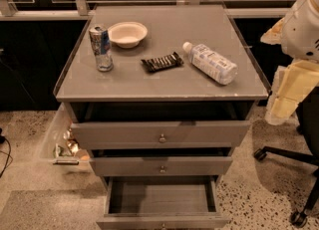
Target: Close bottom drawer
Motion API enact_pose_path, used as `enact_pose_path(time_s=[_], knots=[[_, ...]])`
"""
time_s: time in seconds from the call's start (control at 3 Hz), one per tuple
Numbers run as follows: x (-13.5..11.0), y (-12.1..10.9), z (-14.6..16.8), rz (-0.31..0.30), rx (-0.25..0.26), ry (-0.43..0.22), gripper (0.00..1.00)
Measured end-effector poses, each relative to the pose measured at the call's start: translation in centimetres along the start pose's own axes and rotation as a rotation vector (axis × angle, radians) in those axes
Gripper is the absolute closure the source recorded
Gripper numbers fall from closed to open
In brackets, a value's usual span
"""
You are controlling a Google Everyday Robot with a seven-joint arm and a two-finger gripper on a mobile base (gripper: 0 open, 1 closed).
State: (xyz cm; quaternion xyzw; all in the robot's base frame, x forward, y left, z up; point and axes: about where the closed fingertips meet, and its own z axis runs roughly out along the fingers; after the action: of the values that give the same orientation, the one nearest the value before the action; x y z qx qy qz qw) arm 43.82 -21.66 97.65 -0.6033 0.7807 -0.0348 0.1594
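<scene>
The bottom drawer [162,197] of the grey cabinet is pulled far out, and its grey box interior looks empty. Its front [199,221] sits at the lower edge of the view, with the small knob [162,226] just showing. The two drawers above it, the top one [160,133] and the middle one [160,165], stand slightly out. My gripper [291,92] hangs at the right edge of the view, beside the cabinet's right side higher than the cabinet top. It is well apart from the bottom drawer and holds nothing that I can see.
On the cabinet top [149,82] stand a drinks can [101,47] and a white bowl [127,33], and a dark snack packet [162,62] and a water bottle [210,62] lie flat. A clear bin [62,139] sits left of the cabinet. An office chair base [291,159] stands to the right.
</scene>
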Motion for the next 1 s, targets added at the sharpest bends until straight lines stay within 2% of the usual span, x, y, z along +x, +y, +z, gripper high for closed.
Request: enact_pose_path(time_s=[0.67, 1.0], knots=[[0.7, 0.7, 1.3, -0.005, -0.012, -0.017, 0.0], [2.4, 2.9, 5.0, -0.002, -0.038, -0.034, 0.0]])
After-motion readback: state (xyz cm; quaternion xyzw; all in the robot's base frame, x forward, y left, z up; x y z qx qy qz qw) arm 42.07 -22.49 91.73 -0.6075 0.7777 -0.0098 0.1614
